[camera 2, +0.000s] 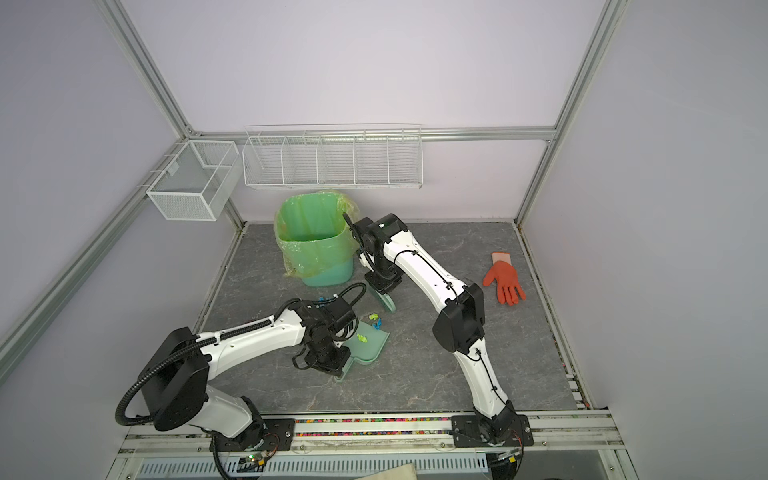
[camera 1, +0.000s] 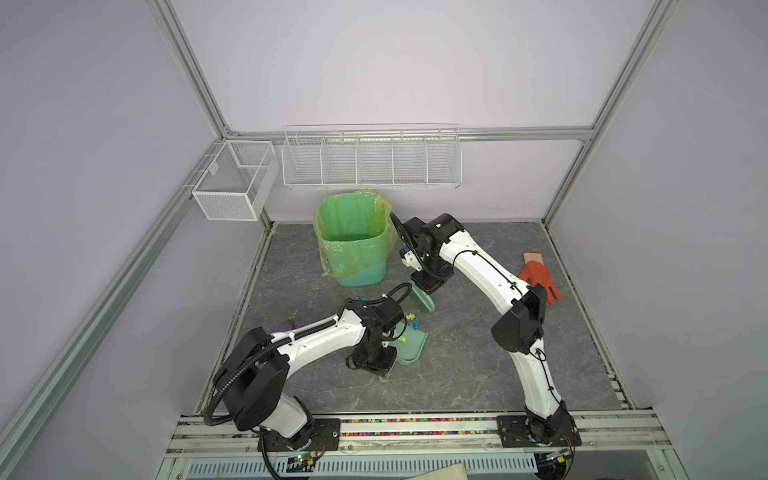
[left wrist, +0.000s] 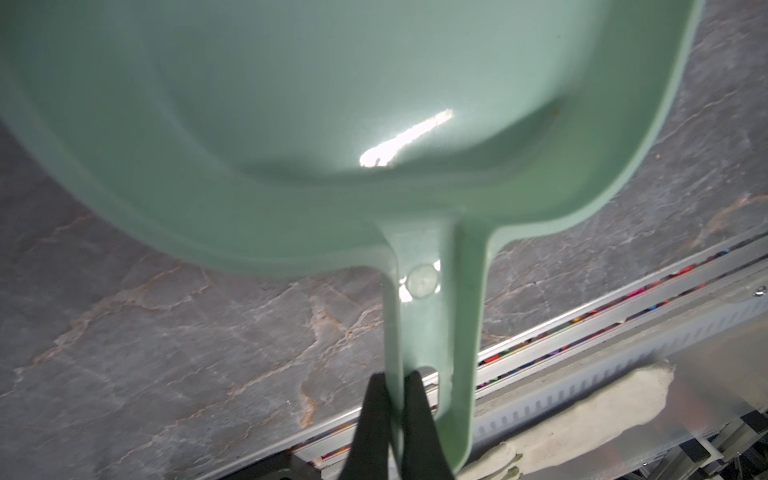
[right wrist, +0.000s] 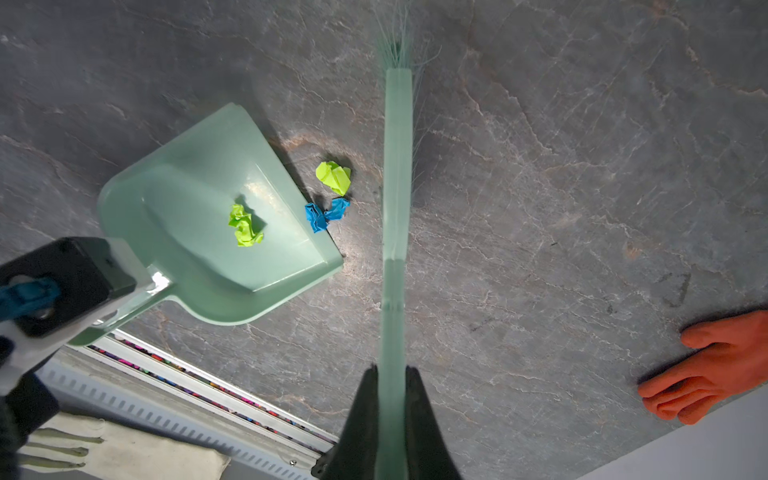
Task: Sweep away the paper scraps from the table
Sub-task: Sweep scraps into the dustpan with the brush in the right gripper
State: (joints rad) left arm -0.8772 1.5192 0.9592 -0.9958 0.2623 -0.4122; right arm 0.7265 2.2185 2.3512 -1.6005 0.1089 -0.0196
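Right wrist view tells me most: my right gripper (right wrist: 392, 370) is clamped on the brush (right wrist: 397, 166), and my left gripper (left wrist: 395, 376) pinches the dustpan (right wrist: 199, 257) handle, lip low on the table (right wrist: 561, 187) facing the bristles, I judge to catch the paper scraps (right wrist: 245, 226). One green scrap lies in the pan, while green and blue ones sit just outside its lip. Left wrist view shows only the pan's back.

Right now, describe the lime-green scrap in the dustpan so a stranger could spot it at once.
On the dark grey table, find the mint-green dustpan in front of the lined bin. One crumpled lime-green scrap lies on its floor. It alone is inside the pan: the other lime scrap and the blue scraps lie on the table at its lip.
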